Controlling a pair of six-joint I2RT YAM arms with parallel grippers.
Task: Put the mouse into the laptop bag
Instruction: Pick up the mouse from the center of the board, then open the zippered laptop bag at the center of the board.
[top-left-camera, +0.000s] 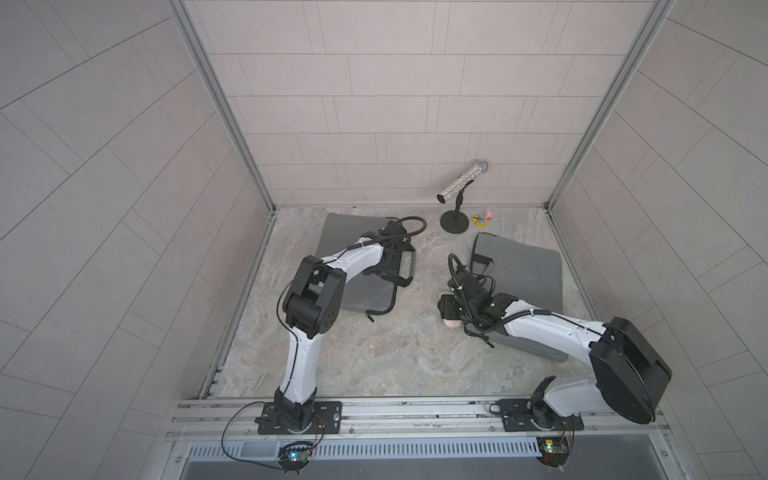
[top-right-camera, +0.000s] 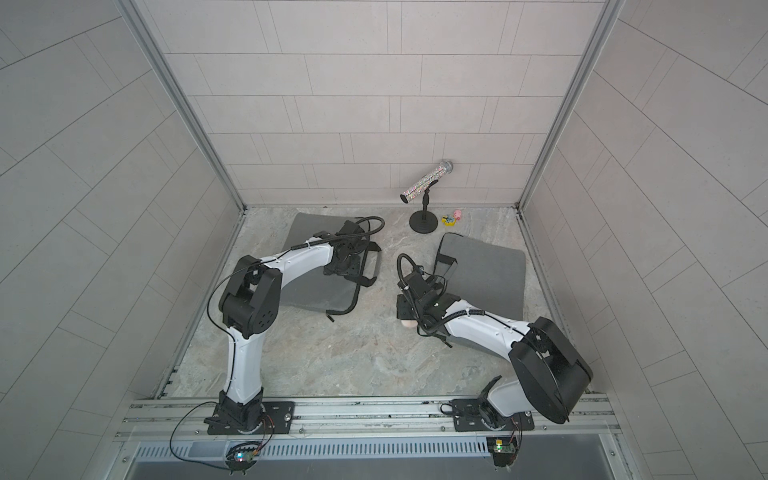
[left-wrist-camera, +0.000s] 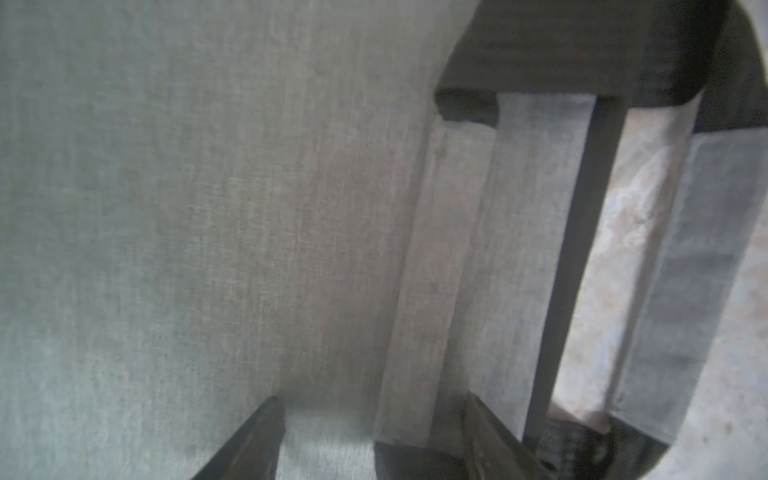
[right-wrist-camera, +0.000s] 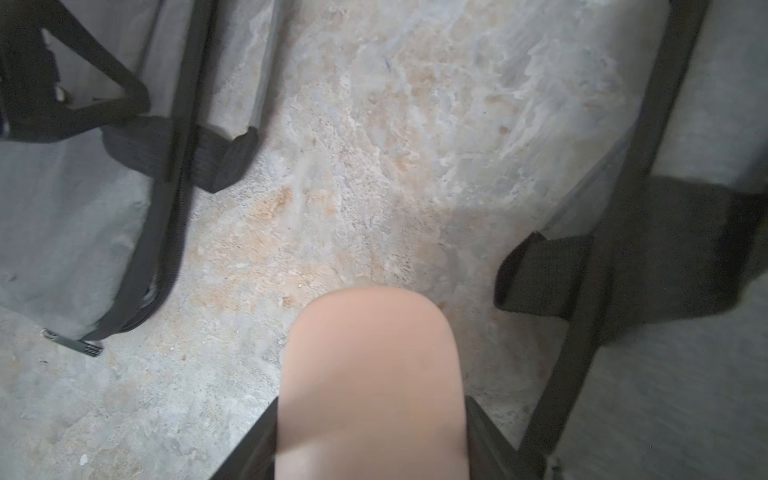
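Observation:
Two grey laptop bags with black straps lie on the stone table. One laptop bag is at the back left, a second bag at the right. My left gripper is down on the left bag's strap edge, its jaws apart, with grey fabric and a fold between them. My right gripper is shut on the pale pink mouse just above the table between the two bags.
A glittery tube on a black stand and small colourful toys sit at the back right. The left bag's zip pull lies on the table. Walls close in the table on three sides.

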